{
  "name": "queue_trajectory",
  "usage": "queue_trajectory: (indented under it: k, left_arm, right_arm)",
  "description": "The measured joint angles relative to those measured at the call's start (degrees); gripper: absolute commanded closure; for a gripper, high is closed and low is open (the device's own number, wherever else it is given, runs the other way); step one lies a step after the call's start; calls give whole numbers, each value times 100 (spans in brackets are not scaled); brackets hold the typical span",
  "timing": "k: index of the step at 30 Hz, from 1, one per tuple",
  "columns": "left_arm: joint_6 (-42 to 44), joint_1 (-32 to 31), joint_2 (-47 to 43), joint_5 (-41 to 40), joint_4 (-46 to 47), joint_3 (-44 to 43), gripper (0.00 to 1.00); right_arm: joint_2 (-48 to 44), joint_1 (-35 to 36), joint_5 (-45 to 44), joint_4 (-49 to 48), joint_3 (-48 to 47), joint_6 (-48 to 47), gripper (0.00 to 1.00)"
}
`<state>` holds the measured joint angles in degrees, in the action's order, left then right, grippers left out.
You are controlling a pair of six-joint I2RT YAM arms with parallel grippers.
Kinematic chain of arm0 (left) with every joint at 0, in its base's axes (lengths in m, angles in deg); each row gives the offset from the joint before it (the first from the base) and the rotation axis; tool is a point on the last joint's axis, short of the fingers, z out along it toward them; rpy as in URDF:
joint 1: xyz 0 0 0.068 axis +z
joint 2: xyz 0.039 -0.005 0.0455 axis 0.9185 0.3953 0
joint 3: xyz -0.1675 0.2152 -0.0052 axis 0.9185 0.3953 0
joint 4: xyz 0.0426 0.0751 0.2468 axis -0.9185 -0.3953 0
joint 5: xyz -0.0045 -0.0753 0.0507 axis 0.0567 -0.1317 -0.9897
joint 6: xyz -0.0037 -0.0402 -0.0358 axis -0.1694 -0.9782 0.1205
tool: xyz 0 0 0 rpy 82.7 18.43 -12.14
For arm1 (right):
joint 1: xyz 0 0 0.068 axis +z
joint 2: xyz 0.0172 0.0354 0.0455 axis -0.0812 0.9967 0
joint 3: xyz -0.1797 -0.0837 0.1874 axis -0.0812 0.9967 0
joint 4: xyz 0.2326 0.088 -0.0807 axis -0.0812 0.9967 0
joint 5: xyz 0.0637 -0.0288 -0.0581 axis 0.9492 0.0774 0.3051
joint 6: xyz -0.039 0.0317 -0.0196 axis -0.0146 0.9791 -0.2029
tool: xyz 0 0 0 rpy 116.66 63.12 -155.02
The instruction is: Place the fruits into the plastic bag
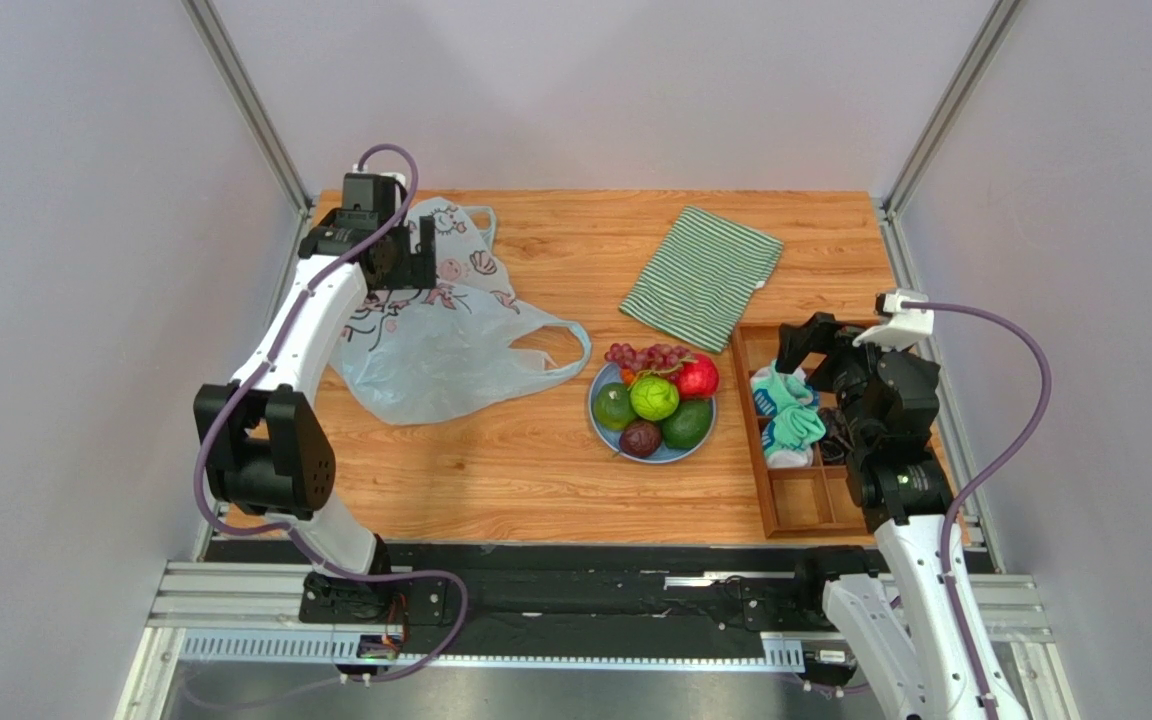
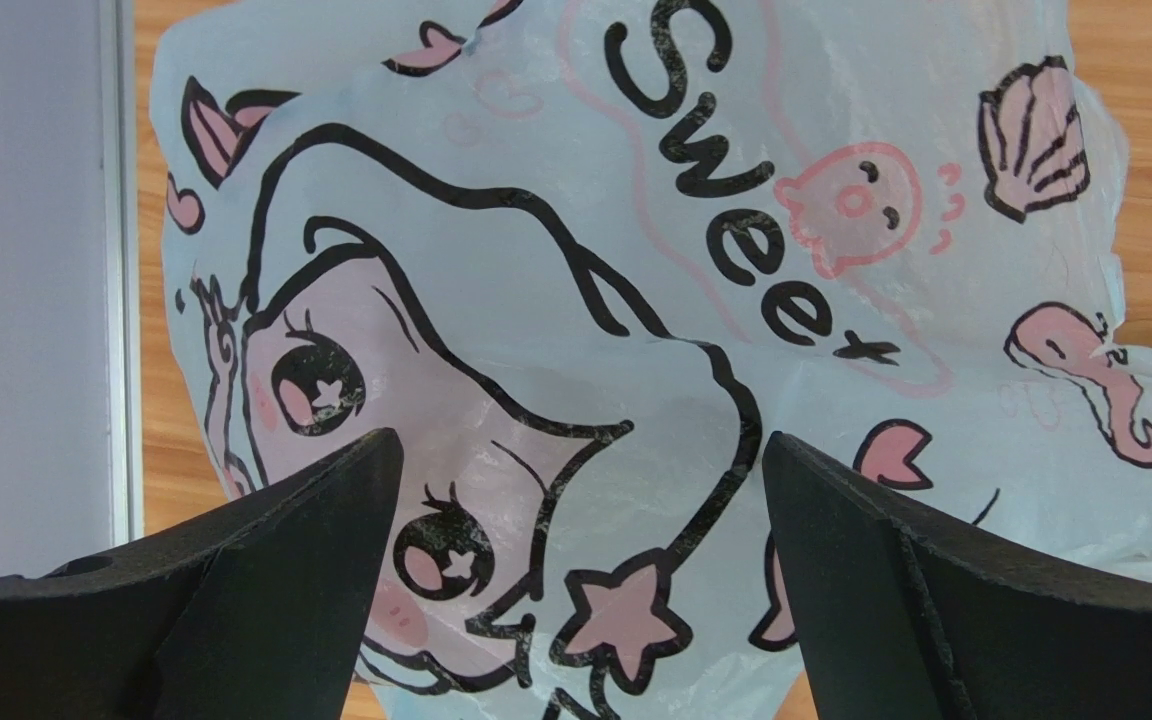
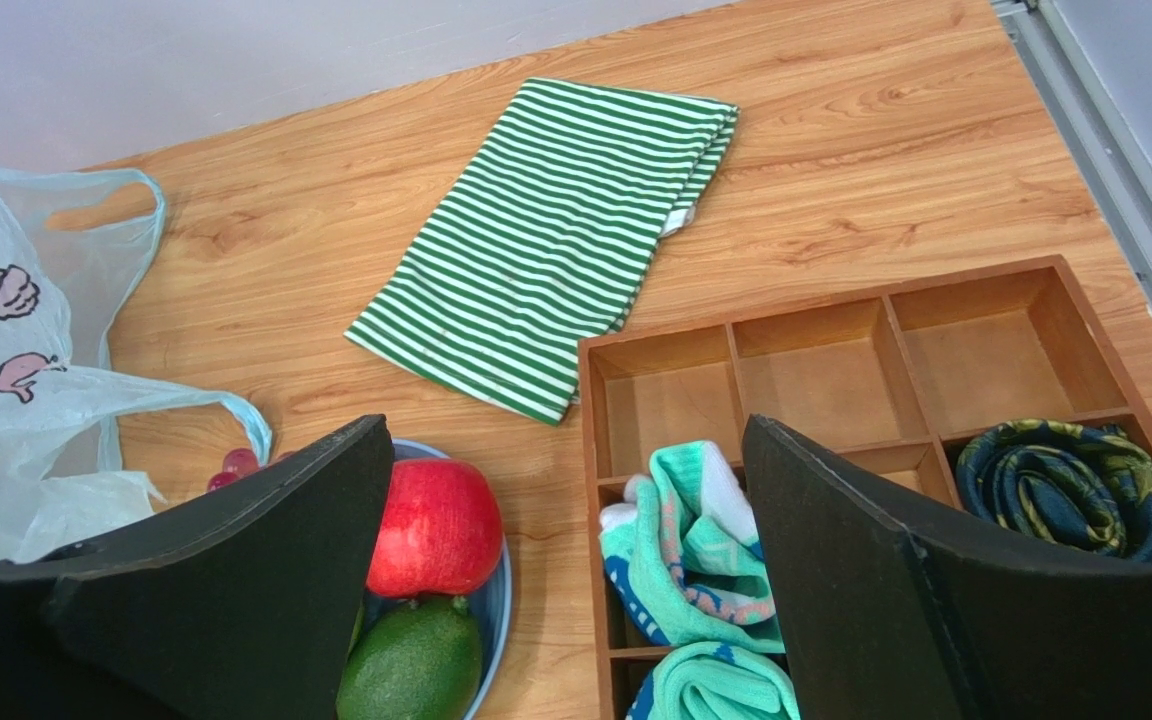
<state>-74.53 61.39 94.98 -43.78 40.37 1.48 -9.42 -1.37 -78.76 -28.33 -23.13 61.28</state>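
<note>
The fruits lie heaped on a blue plate (image 1: 599,428) at mid-table: a red apple (image 1: 698,377), a bright green ball (image 1: 654,398), two dark green ones (image 1: 687,425), a dark purple one (image 1: 641,438) and grapes (image 1: 650,357). The plastic bag (image 1: 432,338) lies flat to their left, its handles toward the plate. My left gripper (image 1: 405,255) hangs open over the bag's far end, and its printed cartoon (image 2: 657,300) fills the left wrist view between the jaws (image 2: 579,438). My right gripper (image 3: 567,423) is open and empty, right of the plate, with the apple (image 3: 437,525) beside its left finger.
A green striped cloth (image 1: 702,275) lies at the back. A wooden compartment tray (image 1: 800,518) stands at the right under my right gripper, holding rolled socks (image 3: 687,540) and a dark rolled cloth (image 3: 1056,480). Metal frame posts and grey walls close in both sides.
</note>
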Motion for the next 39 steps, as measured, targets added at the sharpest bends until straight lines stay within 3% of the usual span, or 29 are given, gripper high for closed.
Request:
queue_trajectory:
  k: [3,7,17,21,27,33,39]
  left_arm:
    - [-2,153,74,42,-11,2,4]
    - [-33,306,81,256,35,22,35]
    - [-76,448,343,828,122,136,73]
    - [-70,457,411,949,127,162,100]
    - [-50,468,420,1458,201,214,100]
    - [-39,304,-96,2000,291,798,100]
    - [20,-37,-835,2031,107,1209,100]
  right_arm:
    - [0,0,105,-2,0,4,9]
    - [17,0,188,-4,0,9,9]
    - [20,0,282,-2,0,9,9]
    - [15,0,332,-2,0,9,9]
    - [20,0,501,-2,0,4,13]
    - [476,83,1307,-9,-295,31,17]
    - [1473,1169,1620,55,-933,-13,17]
